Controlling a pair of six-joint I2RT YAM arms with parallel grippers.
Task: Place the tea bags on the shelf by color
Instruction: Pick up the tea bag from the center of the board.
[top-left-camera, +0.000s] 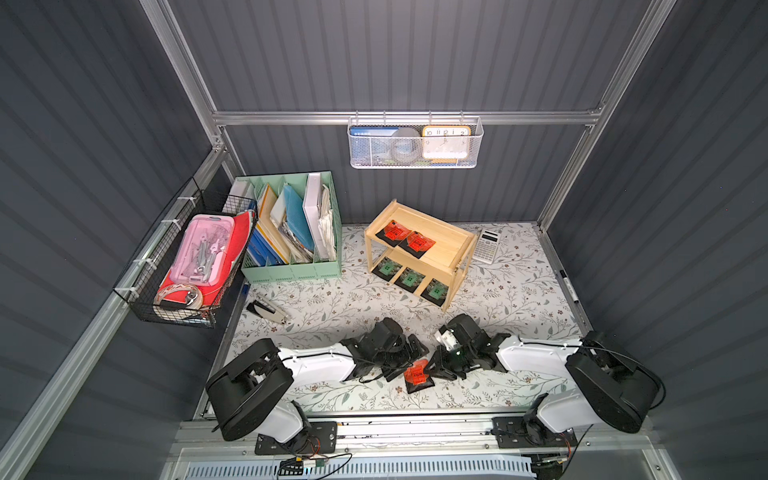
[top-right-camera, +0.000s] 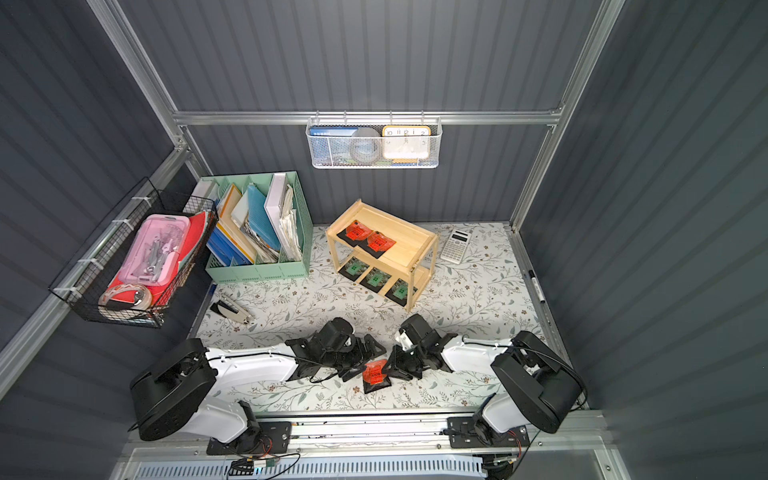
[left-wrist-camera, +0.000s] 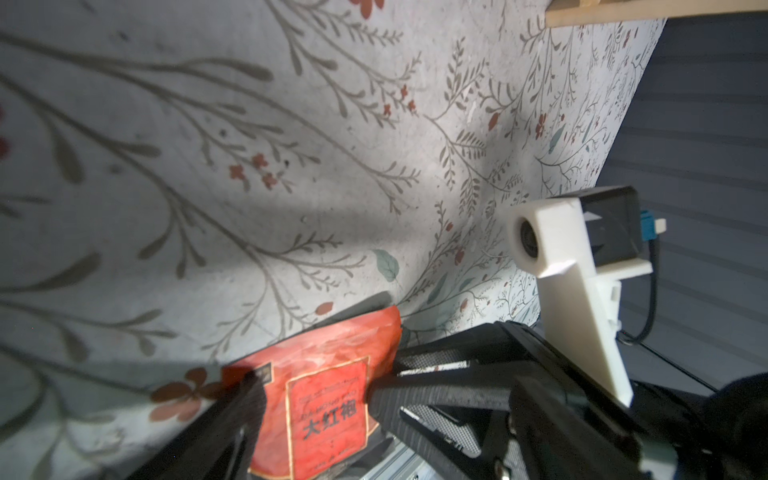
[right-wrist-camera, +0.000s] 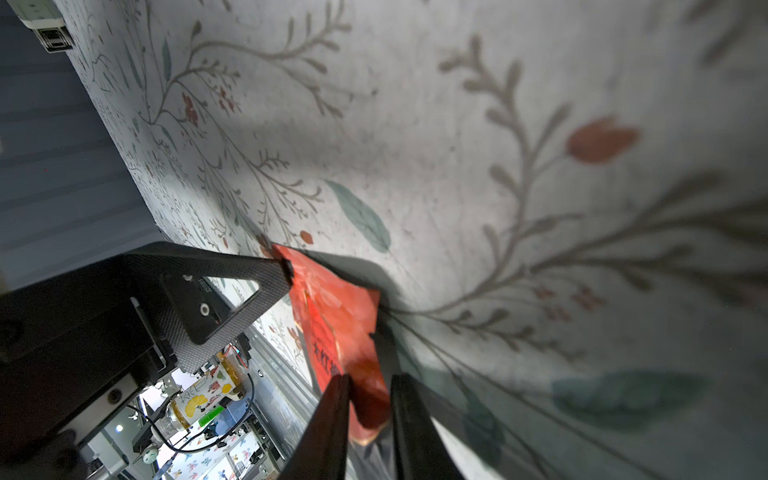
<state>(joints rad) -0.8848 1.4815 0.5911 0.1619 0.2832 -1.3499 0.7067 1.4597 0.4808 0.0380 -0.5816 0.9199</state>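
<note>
- The last red tea bag is standing tilted on the tabletop, near its front edge, between both claws.
- The left claw is gaping wide, and one finger is touching the bag's upper corner, probably to prop it up.
- The right claw is sitting narrow around the bag's edge; I cannot tell if it is pinching already.
- The shelf is carrying two red bags on top and three green bags below, so this one is probably going on top.

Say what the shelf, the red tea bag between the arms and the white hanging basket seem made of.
The shelf: pale, matt wood; plank lines show.
The red tea bag: glossy plastic or foil film, probably; it shines and crinkles.
The basket: white-coated metal mesh, likely; fine holes, wire rim.
</note>
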